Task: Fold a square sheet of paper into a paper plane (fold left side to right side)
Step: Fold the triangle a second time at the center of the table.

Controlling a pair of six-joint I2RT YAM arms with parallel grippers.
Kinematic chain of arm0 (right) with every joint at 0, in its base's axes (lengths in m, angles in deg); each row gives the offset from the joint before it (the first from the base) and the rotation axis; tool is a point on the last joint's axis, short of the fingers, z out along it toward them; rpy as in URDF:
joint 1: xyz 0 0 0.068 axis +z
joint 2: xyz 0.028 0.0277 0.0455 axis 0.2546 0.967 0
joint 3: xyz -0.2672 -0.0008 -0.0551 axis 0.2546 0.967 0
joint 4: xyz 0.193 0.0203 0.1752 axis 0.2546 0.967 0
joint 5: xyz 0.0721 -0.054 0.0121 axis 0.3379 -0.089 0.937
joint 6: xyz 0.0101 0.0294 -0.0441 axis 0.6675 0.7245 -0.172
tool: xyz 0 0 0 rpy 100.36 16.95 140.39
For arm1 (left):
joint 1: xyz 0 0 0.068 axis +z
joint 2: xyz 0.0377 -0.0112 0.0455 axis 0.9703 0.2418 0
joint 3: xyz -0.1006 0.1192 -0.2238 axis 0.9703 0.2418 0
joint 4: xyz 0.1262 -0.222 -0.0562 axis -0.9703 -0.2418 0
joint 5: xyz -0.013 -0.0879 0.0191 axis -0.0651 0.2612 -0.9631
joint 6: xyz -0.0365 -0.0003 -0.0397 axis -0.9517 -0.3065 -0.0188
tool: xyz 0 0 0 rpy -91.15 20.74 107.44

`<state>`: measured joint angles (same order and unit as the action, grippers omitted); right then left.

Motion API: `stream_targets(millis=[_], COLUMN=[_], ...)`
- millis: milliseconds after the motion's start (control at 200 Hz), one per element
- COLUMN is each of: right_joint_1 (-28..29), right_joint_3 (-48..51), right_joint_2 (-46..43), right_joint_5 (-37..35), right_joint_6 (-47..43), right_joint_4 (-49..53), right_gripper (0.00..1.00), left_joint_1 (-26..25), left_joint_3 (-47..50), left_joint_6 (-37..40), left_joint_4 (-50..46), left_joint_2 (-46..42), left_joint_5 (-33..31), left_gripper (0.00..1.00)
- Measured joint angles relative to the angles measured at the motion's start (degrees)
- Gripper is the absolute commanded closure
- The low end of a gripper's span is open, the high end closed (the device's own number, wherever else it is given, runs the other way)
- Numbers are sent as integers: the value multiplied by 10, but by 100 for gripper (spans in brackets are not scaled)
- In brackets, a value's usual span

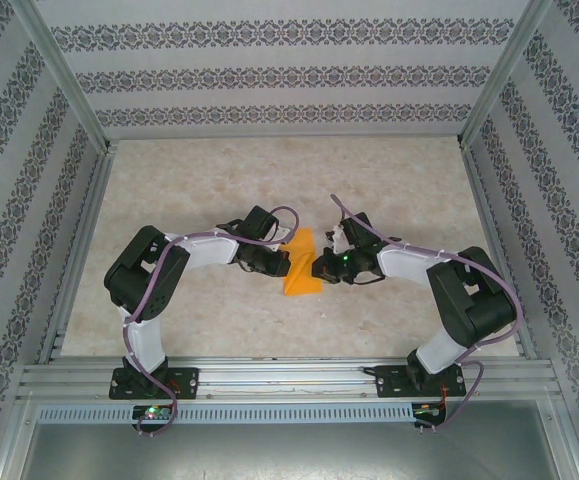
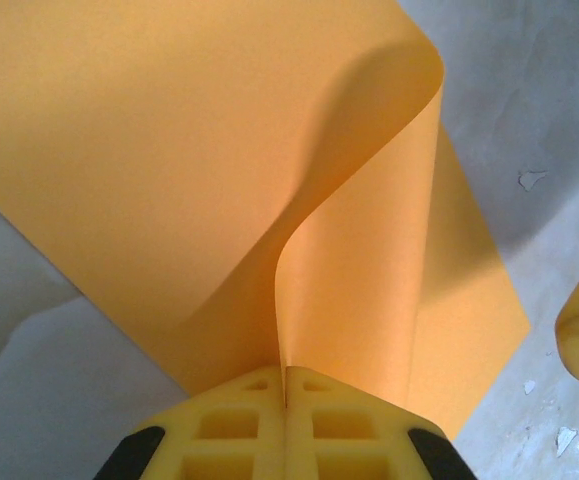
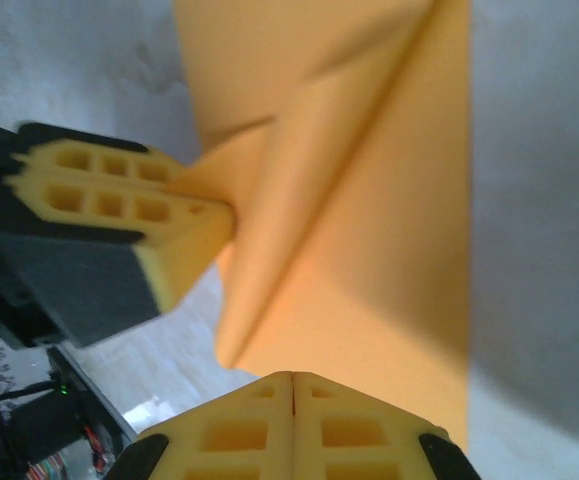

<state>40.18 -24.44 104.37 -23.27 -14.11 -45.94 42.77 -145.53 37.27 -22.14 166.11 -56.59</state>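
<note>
The paper (image 2: 169,180) lies in the middle of the counter (image 1: 269,180), between our two arms, and from above its long axis runs from the near side to the far side. The left end effector (image 2: 286,382) is clamped on the left edge of the paper. Its two yellow fingers are pressed together with the sheet between them, and from there the sheet rises in a soft curve and bends over toward the right, not yet creased. So the held part is directly in front of this end effector, and the rest of the sheet lies flat beyond it, to the right. The right end effector (image 3: 294,385) also has its fingers together, at the right edge of the paper; we cannot tell if it pinches this edge or only rests beside it. In our judgement the right arm is the one that matters for the coming move. The move goes to the left, in over the paper. The flat half may slide if nothing pins it.
</note>
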Motion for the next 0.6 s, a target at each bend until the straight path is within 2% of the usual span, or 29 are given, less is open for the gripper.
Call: stream_targets(millis=[245, 600], right_joint_1=[23, 26], right_joint_3=[-21, -34], right_joint_2=[52, 80], right_joint_5=[3, 3], right_joint_6=[42, 49], right_joint_4=[-78, -104], right_gripper=[100, 100], left_joint_1=[0, 0], left_joint_3=[0, 0], left_joint_6=[0, 2], left_joint_4=[0, 0], left_joint_2=[0, 0], left_joint_5=[0, 0], left_gripper=[100, 100])
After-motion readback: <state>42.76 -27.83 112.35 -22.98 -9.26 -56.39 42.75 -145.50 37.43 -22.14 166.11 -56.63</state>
